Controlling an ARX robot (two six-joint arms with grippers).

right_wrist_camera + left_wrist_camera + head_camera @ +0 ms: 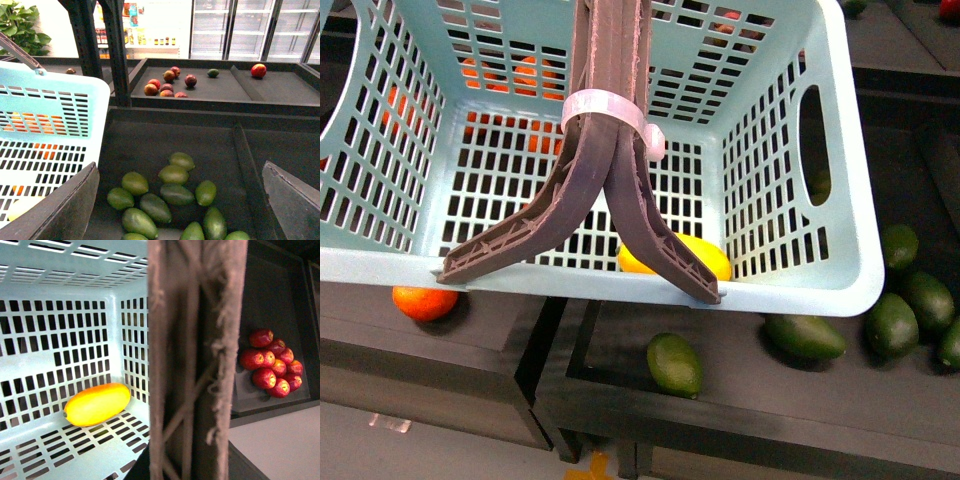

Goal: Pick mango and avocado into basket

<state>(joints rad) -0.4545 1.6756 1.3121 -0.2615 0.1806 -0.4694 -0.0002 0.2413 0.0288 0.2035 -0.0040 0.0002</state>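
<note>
Shop fridges with glass doors line the back wall in the right wrist view, and dark trays of fruit run below them. At far left in the front view an orange lies under the corner of the basket. The basket hangs over the trays with its brown handles upright and bound by a white tie.

The left gripper shows only its dark fingertips, at the bottom of the left wrist view. Those handles fill its wrist view close up, so that arm probably carries the basket, but I cannot tell how its jaws stand. The mango already lies on the basket floor near the front right corner, half hidden behind a handle leg.

Just outside the front rim a lone avocado rests on a tray, apart from the other avocados further right. The right gripper hovers over that heap, its jaws spread wide with nothing between them.

The avocado is the half of the job left, I judge. It looks smooth and rounded, so it will likely roll if nudged and may slip from a shallow pinch. It is probably light and firm, though the flesh would bruise under a hard squeeze. The best hold seems to be across its broad belly rather than the tapered end, with the jaws coming down on either side and closing gently.
</note>
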